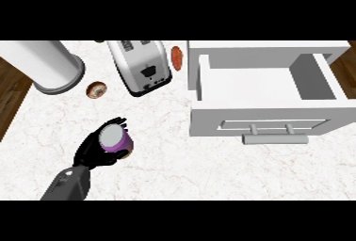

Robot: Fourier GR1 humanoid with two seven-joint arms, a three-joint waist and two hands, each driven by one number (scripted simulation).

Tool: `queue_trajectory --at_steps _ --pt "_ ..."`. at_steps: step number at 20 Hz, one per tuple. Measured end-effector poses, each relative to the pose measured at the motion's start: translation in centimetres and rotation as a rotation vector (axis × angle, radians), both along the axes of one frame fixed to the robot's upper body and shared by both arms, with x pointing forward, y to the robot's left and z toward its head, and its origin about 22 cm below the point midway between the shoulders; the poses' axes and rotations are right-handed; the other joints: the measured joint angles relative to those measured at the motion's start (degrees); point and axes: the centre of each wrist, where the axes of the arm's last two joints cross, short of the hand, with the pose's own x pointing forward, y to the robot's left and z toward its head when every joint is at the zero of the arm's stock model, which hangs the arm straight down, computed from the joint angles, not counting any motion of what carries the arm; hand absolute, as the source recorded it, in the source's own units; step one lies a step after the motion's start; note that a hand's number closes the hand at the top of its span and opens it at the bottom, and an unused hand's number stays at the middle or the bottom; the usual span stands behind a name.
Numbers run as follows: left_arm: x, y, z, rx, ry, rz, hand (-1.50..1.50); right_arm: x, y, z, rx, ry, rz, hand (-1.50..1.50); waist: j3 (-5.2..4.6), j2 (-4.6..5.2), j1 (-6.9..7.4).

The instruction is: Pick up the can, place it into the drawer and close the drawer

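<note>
Can at hand, drawer a long way off!

My left hand [94, 149] has its fingers [117, 123] still open at the purple can [114, 139], over the marble counter [167, 164]. The open drawer [264, 113] lies well to the right; carrying across, I could clip its front wall or handle [274, 139] and knock the can askew. My right hand isn't showing.
</note>
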Motion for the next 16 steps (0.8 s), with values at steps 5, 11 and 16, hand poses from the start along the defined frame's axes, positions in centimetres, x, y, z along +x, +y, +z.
queue_trajectory --at_steps 5,11,16 --pt "0.9 -1.0 0.4 -0.062 0.007 -0.074 1.50 -0.1 0.6 -0.3 0.015 0.006 0.009 -1.50 0.01 -0.05 0.08" --pt "2.4 -2.6 2.0 -0.114 -0.062 -0.149 1.50 -0.3 0.8 -0.4 0.026 0.002 0.003 -1.50 0.03 -0.17 0.33" --pt "2.7 -4.2 3.5 -0.145 -0.121 -0.095 1.50 -0.6 1.1 0.2 0.025 0.000 -0.011 -1.50 0.07 -0.31 0.66"
